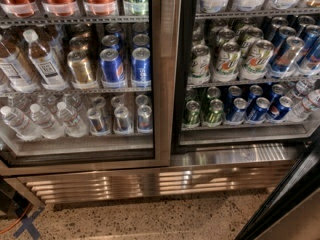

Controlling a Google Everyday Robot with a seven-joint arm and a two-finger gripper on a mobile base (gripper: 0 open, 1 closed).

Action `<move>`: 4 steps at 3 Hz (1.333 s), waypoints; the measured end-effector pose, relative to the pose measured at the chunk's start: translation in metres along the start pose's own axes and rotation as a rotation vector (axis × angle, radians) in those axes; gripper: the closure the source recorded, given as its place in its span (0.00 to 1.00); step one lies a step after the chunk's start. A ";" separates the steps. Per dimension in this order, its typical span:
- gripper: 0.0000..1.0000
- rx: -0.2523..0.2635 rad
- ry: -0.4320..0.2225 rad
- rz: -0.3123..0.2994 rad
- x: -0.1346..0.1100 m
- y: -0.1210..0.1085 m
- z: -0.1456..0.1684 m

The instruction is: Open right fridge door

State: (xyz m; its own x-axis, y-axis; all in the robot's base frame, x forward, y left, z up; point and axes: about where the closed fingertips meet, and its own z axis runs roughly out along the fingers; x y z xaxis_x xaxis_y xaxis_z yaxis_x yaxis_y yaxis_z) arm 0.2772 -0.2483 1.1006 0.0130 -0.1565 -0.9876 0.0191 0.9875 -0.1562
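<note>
The right fridge door (287,200) stands swung out toward the camera. Only its lower part shows, as a dark diagonal edge with a steel face in the bottom right corner. The right compartment (240,59) behind it is uncovered, with green, silver and blue cans on its shelves and a bare steel sill (235,154) below. The left door (164,74) is closed, with water bottles and gold and blue cans behind its glass. My gripper is out of view.
A louvred steel vent panel (150,181) runs along the fridge's base above a speckled floor (160,219). At the bottom left are a dark object (7,201), an orange cable (11,224) and a blue tape cross (27,226).
</note>
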 end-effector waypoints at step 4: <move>0.00 0.054 0.013 0.117 0.014 -0.020 -0.072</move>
State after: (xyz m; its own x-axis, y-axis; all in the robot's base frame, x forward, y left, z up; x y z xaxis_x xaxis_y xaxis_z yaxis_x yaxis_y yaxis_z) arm 0.2046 -0.2695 1.0887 0.0052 -0.0398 -0.9992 0.0723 0.9966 -0.0393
